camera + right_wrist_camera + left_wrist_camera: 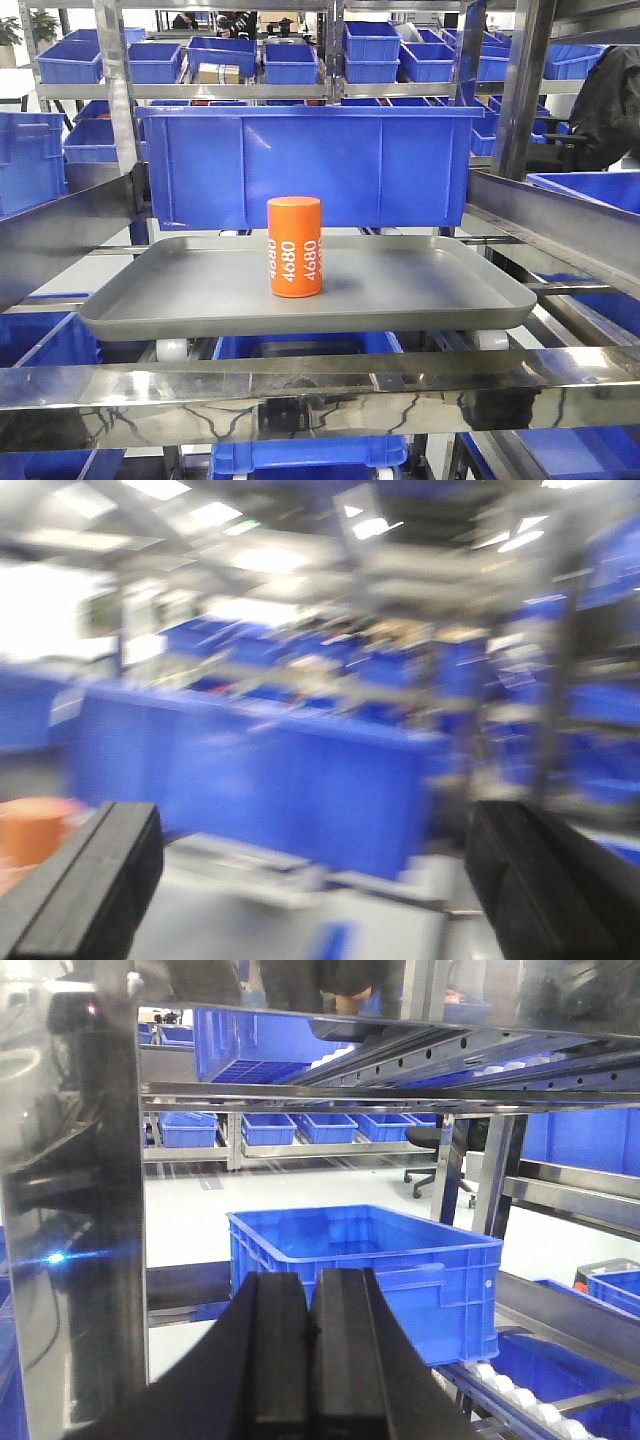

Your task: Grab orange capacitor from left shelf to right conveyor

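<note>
The orange capacitor [295, 246], a cylinder marked 4680, stands upright near the middle of a grey tray [180, 300] in the front view. It also shows blurred at the left edge of the right wrist view [32, 828]. My right gripper [312, 880] is open and empty, its fingers wide apart, to the right of the capacitor. My left gripper [312, 1335] is shut with nothing between its fingers, pointing at a blue bin [365, 1265] on a roller rack. Neither gripper shows in the front view.
A large blue bin [310, 160] stands right behind the tray. A steel rail [320, 385] crosses in front of it. Steel uprights [525, 90] and sloped rails flank the tray. Shelves with several blue bins fill the background. A steel post [75, 1210] stands left of my left gripper.
</note>
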Controlling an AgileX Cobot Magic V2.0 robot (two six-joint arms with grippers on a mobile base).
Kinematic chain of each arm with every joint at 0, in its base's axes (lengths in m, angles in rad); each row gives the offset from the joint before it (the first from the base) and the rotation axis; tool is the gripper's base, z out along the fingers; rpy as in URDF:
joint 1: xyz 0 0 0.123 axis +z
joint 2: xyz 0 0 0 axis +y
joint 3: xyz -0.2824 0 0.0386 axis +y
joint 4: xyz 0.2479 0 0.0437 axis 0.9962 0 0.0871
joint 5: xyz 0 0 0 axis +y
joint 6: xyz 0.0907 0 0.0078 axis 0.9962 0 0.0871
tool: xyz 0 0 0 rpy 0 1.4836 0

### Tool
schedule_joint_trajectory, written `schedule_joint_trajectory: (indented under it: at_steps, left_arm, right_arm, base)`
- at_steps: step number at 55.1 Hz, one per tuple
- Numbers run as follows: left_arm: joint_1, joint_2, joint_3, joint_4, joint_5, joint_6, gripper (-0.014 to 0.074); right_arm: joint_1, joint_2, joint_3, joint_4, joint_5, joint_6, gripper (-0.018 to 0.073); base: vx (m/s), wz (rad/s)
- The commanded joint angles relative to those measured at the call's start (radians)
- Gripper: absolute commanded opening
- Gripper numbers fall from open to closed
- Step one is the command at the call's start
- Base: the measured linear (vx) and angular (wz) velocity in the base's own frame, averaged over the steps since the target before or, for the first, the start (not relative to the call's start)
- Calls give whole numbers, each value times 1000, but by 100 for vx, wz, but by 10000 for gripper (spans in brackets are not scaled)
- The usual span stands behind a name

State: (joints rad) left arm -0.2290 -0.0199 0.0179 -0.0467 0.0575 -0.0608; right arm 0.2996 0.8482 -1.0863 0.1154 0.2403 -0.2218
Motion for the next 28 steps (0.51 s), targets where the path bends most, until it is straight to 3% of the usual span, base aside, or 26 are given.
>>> schedule_joint_trajectory:
  at_steps: [1,11,28]
  left_arm:
    - [-8,-5,-30,-5,-81,-6,-6]
    - [-8,-5,-30,-5,-81,-6,-6]
    - [-8,-5,-30,-5,-81,-6,-6]
  right_arm:
    - [114,98,-82,13,-67,-17,628]
    - [284,316,-199,12,-68,-18,626]
    - [321,483,-259,85,-92,-9,614]
  base:
    - [0,0]
    - [0,0]
    - [0,0]
